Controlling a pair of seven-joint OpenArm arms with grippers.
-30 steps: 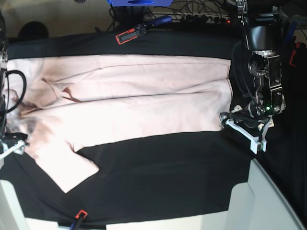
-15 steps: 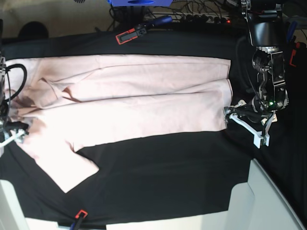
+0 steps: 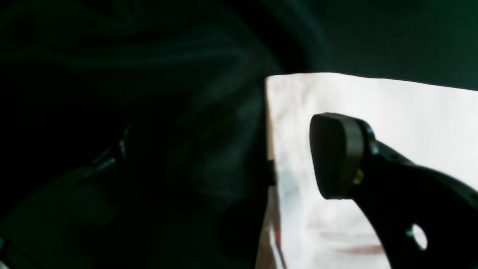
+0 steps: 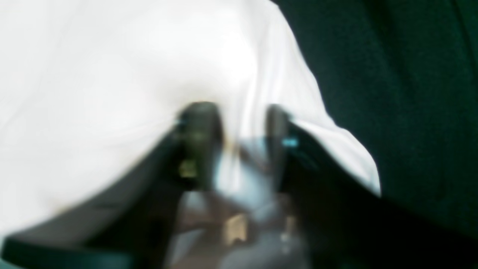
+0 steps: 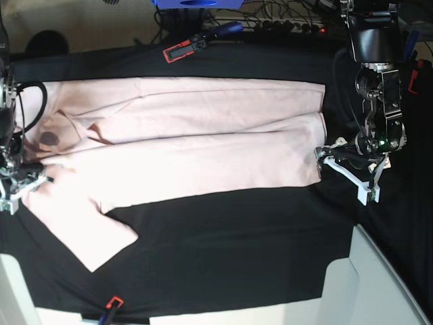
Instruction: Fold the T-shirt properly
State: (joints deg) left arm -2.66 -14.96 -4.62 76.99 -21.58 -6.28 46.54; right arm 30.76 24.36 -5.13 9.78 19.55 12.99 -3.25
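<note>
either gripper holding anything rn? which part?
Right gripper is pinching a bunched fold of the T-shirt at its collar-end edge. Left gripper is open at the hem corner, holding nothing.

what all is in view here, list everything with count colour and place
T-shirt: one, pale pink, spread across the middle of the table, partly folded
table cloth: one, black, under the shirt
clamps: three seen, red and black, one at the far table edge, one at the near edge, one at the right of the view
cables: a tangle, dark, behind the table
blue object: one, top edge, cut off
left end effector: one, black fingers, open at the shirt's hem corner
right end effector: one, dark, closed on a bunch of shirt fabric
</note>
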